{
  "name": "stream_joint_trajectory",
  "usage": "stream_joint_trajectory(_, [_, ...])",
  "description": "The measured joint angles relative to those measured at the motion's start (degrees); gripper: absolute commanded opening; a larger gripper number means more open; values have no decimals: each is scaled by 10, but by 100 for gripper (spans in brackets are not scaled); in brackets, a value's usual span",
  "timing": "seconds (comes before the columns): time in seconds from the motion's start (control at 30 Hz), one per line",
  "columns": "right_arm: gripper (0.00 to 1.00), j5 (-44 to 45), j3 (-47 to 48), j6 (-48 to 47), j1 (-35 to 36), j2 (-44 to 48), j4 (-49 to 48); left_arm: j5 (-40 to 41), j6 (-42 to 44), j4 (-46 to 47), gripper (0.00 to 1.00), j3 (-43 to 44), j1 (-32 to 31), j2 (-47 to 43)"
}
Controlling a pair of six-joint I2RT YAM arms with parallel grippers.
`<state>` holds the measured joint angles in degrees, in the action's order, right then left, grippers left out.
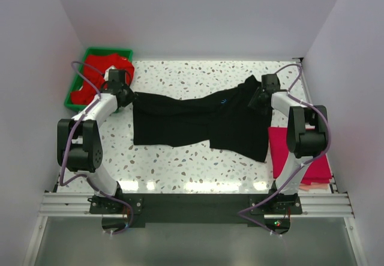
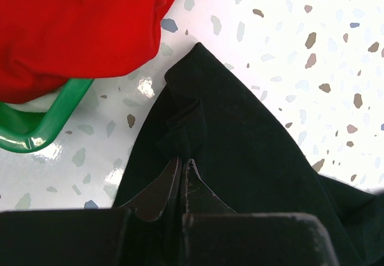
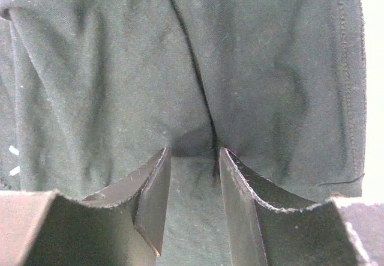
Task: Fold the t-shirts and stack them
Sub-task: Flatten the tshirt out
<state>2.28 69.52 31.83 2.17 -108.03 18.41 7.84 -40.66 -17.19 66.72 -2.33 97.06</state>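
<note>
The black t-shirt (image 1: 192, 119) lies stretched across the table between both grippers. My left gripper (image 1: 128, 93) is shut on its left corner, next to the tray; in the left wrist view the tips (image 2: 183, 160) pinch a fold of the black cloth (image 2: 252, 140). My right gripper (image 1: 255, 98) is on the shirt's right end. Its jaws (image 3: 193, 151) stand apart over the black cloth (image 3: 120, 68), a crease running between them. Red t-shirts (image 1: 99, 68) are heaped in the tray. A folded magenta-pink t-shirt (image 1: 300, 155) lies at the right front.
The green plastic tray (image 1: 70, 95) stands at the back left, its corner (image 2: 54, 119) close to my left gripper, with red cloth (image 2: 78, 26) hanging over it. White walls close in the table on three sides.
</note>
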Motion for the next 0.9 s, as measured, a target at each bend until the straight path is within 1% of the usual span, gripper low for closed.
stream_joint_trajectory(0.23, [42, 10, 0, -1, 0, 0, 1, -2, 5, 0, 0, 0, 0, 0])
stream_joint_trajectory(0.37, [37, 10, 0, -3, 0, 0, 1, -3, 9, 0, 0, 0, 0, 0])
stream_joint_trajectory(0.53, [24, 5, 0, -5, 0, -7, 0, -6, 9, 0, 0, 0, 0, 0])
stream_joint_trajectory(0.57, [19, 1, 1, -5, 0, -10, -1, -6, 9, 0, 0, 0, 0, 0])
stream_joint_trajectory(0.6, [16, -2, 2, -5, 0, -11, -1, -7, 9, 0, 0, 0, 0, 0])
stream_joint_trajectory(0.63, [12, -5, 3, -5, 0, -11, -1, -7, 9, 0, 0, 0, 0, 0])
stream_joint_trajectory(0.67, [5, -7, 4, -5, 0, -12, -1, -7, 9, 0, 0, 0, 0, 0])
stream_joint_trajectory(0.7, [1, -9, 5, -5, 0, -12, 0, -7, 10, 0, 0, 0, 0, 0])
stream_joint_trajectory(0.9, [0, -29, 15, -4, 0, -4, 15, -8, 12, 0, 0, 0, 0, 0])
